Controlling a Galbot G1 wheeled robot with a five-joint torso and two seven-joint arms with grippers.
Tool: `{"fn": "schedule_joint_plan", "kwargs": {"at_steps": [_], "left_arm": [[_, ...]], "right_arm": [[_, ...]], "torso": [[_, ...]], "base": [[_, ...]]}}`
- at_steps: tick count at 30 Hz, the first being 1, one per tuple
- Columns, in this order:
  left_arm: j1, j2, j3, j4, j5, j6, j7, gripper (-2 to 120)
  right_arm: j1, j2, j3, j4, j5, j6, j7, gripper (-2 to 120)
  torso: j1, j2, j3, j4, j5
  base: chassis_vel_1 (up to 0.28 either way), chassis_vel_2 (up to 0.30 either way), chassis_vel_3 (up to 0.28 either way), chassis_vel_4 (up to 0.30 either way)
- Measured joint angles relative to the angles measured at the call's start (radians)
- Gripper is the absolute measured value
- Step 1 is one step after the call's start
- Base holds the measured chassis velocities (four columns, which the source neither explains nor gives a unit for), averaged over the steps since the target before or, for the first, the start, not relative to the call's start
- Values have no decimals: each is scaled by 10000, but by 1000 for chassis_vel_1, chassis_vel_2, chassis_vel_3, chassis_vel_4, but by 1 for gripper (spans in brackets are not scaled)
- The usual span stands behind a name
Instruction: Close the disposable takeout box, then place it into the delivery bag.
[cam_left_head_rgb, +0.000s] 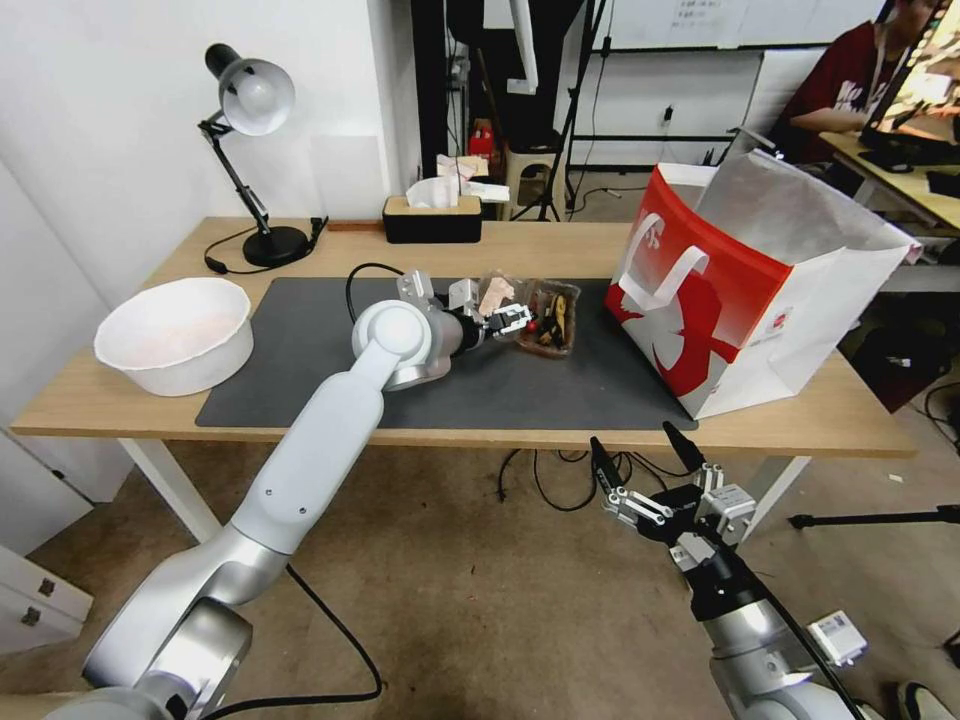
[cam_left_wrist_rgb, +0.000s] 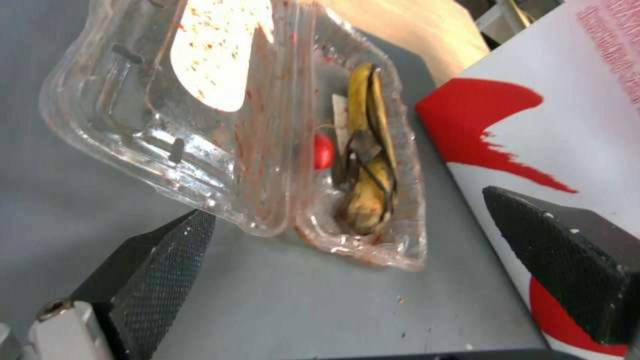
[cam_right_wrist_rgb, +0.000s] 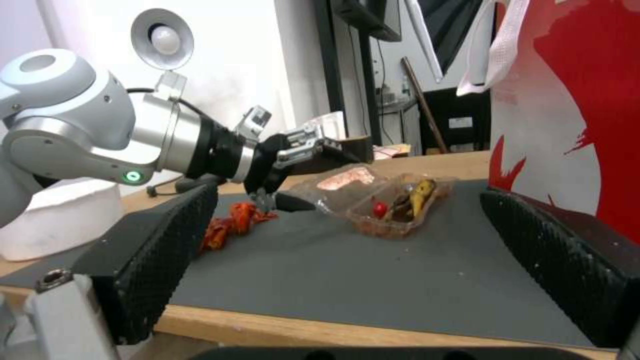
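Note:
The disposable takeout box sits open on the grey mat, just left of the delivery bag. Its base holds yellow-brown and red food. The clear lid half tilts up on the side toward my left arm. My left gripper is open at the lid's outer edge, one finger low by the mat and the other above it. The red-and-white bag stands upright with its mouth open. My right gripper is open in front of the table's front edge, above table height, facing the box.
A large white bowl stands at the mat's left end. A black desk lamp and a black tissue box are along the back of the wooden table. A red-orange scrap lies on the mat under my left wrist.

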Motion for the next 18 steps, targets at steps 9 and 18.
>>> {"fn": "schedule_joint_plan", "kwargs": {"at_steps": [9,18], "left_arm": [[-138,34,58,-240,281,-541,861,100],[78,-129,248,-460,474,-1027,1905,100]], "right_arm": [[32,12,-11,-26,-5,0,-9,100],[55,48,-39,-67,-18,-5,-18,100]], "torso": [[0,0,0,1,1],[0,0,0,0,1]], "base": [[0,0,0,0],[0,0,0,0]]}}
